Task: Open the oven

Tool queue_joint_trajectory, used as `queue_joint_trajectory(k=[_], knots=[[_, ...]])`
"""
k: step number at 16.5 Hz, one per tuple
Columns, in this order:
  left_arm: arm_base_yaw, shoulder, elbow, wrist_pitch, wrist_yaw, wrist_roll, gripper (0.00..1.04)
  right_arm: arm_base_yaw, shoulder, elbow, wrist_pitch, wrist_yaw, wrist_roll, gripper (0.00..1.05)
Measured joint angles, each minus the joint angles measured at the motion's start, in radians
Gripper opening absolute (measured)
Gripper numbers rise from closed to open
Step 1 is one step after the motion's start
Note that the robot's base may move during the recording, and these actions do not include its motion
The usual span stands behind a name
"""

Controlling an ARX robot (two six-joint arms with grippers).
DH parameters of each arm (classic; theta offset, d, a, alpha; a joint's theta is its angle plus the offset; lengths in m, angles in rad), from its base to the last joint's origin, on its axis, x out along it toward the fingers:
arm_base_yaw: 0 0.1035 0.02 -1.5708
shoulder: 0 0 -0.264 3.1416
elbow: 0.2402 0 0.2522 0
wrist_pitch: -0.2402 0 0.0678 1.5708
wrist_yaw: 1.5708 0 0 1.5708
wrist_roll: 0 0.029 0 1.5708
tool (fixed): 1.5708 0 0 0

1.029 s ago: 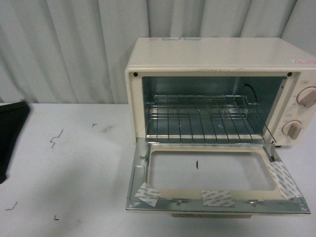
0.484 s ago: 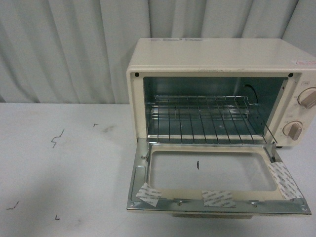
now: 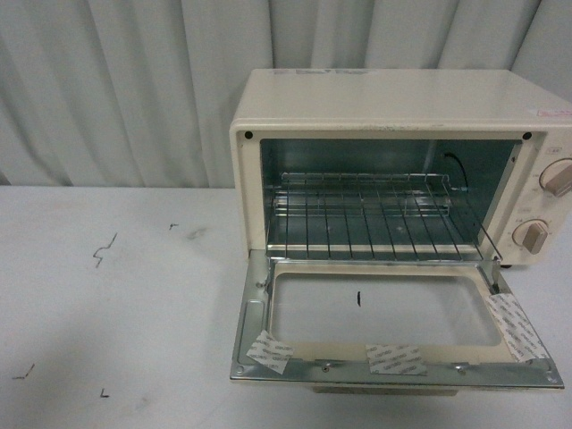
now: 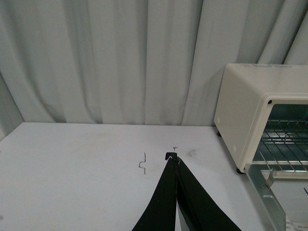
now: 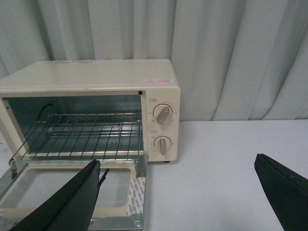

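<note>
The cream oven (image 3: 393,98) stands on the white table at the right of the front view. Its glass-windowed door (image 3: 384,322) lies folded down flat, and the wire rack (image 3: 371,214) shows inside. Two beige knobs (image 3: 545,206) sit on its right face. No arm shows in the front view. The oven also shows in the left wrist view (image 4: 245,106) and the right wrist view (image 5: 91,82). My left gripper (image 4: 174,157) is shut and empty over the table, left of the oven. My right gripper (image 5: 178,166) is open and empty, in front of the oven's knob side.
A white table (image 3: 116,304) with small dark marks (image 3: 103,250) runs left of the oven. A pale pleated curtain (image 3: 125,89) hangs close behind. Strips of tape (image 3: 398,357) lie on the door's inner frame. In the right wrist view bare table (image 5: 226,159) lies right of the oven.
A dark shape at the far left edge of the front view one second ago has gone out of view. The oven and its open door have not moved.
</note>
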Motion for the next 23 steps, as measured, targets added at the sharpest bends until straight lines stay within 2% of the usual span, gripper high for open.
queue_joint_trajectory(k=[9,10,11,17,20,21,23], knots=[[0.000,-0.142,0.000,-0.150,0.000,0.000,0.02,0.000,0.000,0.000,0.000,0.000,0.000,0.98],[0.000,-0.216,0.000,-0.270,-0.001,0.000,0.02,0.000,0.000,0.000,0.000,0.000,0.000,0.98],[0.000,-0.285,0.000,-0.313,0.000,0.000,0.02,0.000,0.000,0.000,0.000,0.001,0.000,0.98],[0.002,-0.296,0.000,-0.307,0.000,0.000,0.02,0.000,0.000,0.000,0.000,0.000,0.000,0.98],[0.002,-0.295,0.000,-0.307,0.000,0.000,0.41,0.000,0.000,0.000,0.000,0.000,0.000,0.98],[0.002,-0.296,0.000,-0.307,0.000,0.000,0.48,0.000,0.000,0.000,0.000,0.000,0.000,0.98],[0.002,-0.296,0.000,-0.307,0.000,0.000,0.75,0.000,0.000,0.000,0.000,0.000,0.000,0.98]])
